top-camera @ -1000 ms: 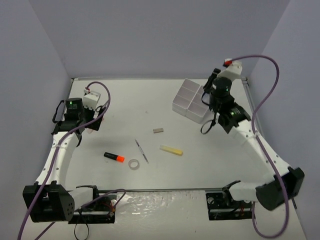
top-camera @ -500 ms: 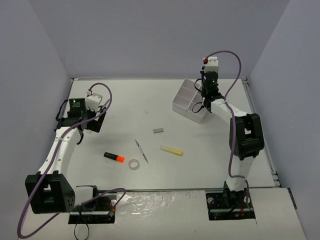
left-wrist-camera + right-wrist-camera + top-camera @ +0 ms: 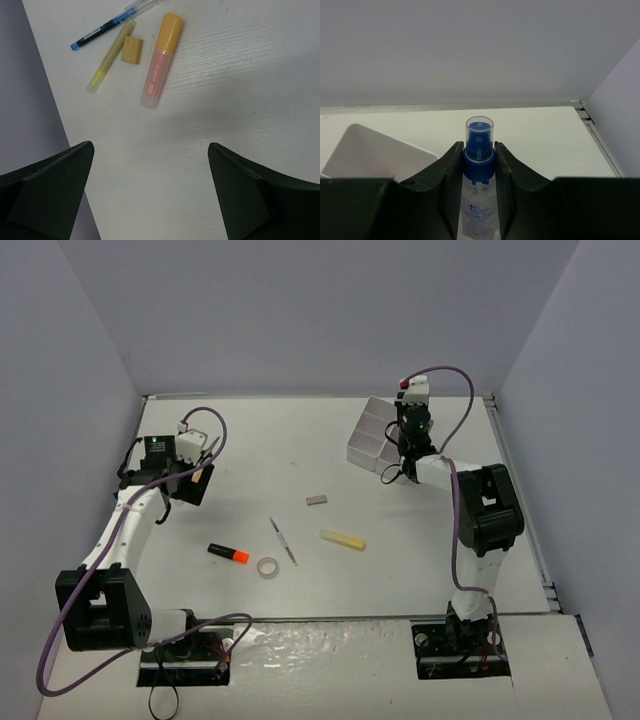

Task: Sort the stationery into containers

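Note:
My right gripper [image 3: 478, 146] is shut on the blue-capped bottle [image 3: 479, 134], with a finger on each side of its blue collar. It hangs at the right edge of the white divided tray [image 3: 366, 427], whose wall [image 3: 367, 150] shows to the lower left in the right wrist view. On the table lie the black marker with an orange cap [image 3: 229, 553], the clear tape ring [image 3: 267, 567], the thin grey stick [image 3: 283, 541], the yellow bar [image 3: 342, 539] and the small grey block [image 3: 317, 500]. My left gripper [image 3: 188, 483] is open over bare table at the far left, its jaws [image 3: 150, 147] holding nothing.
The left wrist view shows a blue pen [image 3: 107, 25], a thin yellow stick [image 3: 110, 55], a tan block [image 3: 132, 50] and a pink tube with an orange cap [image 3: 160, 62] ahead of the fingers. Grey walls enclose the table on three sides.
My right arm has swung left from the right side and folded up, carrying the bottle to the tray's edge. My left gripper has come down slightly, still open.

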